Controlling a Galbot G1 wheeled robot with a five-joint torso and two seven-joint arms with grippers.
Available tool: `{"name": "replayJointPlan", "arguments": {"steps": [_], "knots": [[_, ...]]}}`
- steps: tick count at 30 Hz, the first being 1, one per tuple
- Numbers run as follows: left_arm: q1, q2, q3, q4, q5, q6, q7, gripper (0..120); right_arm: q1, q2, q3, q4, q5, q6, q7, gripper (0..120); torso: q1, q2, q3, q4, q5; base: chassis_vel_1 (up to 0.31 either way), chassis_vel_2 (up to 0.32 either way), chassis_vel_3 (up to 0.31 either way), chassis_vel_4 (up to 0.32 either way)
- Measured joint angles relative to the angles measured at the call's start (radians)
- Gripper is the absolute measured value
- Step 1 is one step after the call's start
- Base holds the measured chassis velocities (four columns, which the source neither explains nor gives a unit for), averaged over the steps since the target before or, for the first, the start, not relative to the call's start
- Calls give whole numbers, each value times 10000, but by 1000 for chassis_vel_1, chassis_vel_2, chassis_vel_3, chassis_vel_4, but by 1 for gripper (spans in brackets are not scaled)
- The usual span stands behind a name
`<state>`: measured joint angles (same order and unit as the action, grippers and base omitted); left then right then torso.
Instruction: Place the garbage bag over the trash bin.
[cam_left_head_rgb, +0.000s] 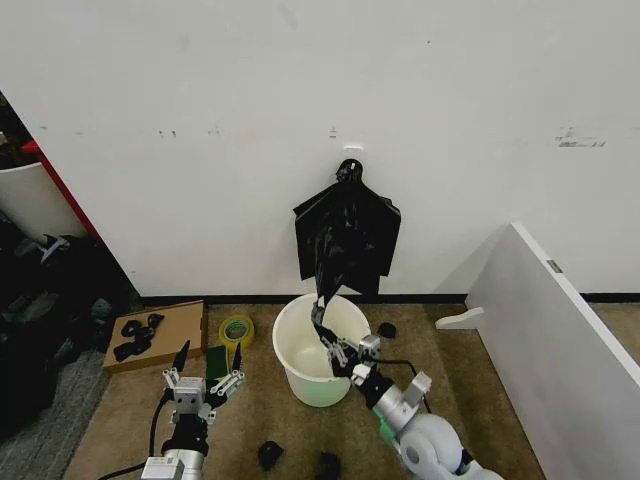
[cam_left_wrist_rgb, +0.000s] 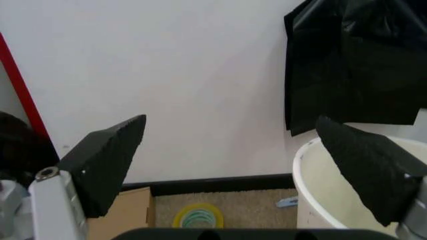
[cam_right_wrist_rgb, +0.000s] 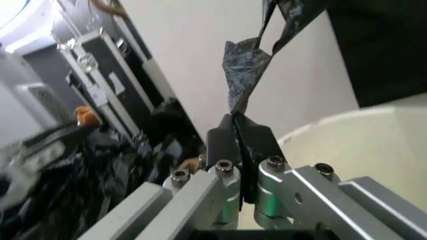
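While the garbage bag (cam_left_head_rgb: 346, 238) hangs from a hook on the white wall, directly above the trash bin (cam_left_head_rgb: 312, 372), the job is barely begun: the bin stands bare on the carpeted floor, its rim uncovered, and the bag is not yet freed, opened or drawn over it. The right end effector (cam_left_head_rgb: 328, 343) reaches over the bin's mouth, and its fingers (cam_right_wrist_rgb: 223, 145) are pressed together on a thin tail of black plastic that trails down from the hanging bag; in the right wrist view the crumpled strip rises straight out of the closed pads. The bulk of the bag lies above and beyond that end effector, against the wall. The left end effector (cam_left_head_rgb: 203, 378) hovers above rim height beside the bin, on the robot's left, pads (cam_left_wrist_rgb: 107, 167) spread wide apart and holding nothing, near a roll of yellow tape (cam_left_head_rgb: 236, 329).
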<state>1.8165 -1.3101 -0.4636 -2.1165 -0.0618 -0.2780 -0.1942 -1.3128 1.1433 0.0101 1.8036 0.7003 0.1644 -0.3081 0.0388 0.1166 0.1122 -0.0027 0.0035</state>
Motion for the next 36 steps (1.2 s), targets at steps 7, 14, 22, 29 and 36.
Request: {"name": "replayJointPlan", "arguments": {"steps": [7,14,22,29,36], "knots": [[-46,20,10,76,-42,7,-6,100,-348,-280,-227,-43,-607,254,-27,0,0,0,0,0,0,0,0,0,0],[-64,27,14,102,-67,25,-9,100,-480,-451,-349,-26,-986,383,-61,0,2,0,0,0,0,0,0,0,0],[-56,37,18,128,-72,27,-15,100,-613,-573,-421,-242,-1493,658,-270,0,1,0,0,0,0,0,0,0,0],[-44,57,24,130,-140,41,-16,100,-664,-628,-402,-367,-1586,820,-435,0,1,0,1,0,0,0,0,0,0],[-93,173,77,53,-252,142,-16,100,-495,-510,-273,-396,-1452,838,-296,0,1,0,1,1,-1,0,0,0,0]]}}
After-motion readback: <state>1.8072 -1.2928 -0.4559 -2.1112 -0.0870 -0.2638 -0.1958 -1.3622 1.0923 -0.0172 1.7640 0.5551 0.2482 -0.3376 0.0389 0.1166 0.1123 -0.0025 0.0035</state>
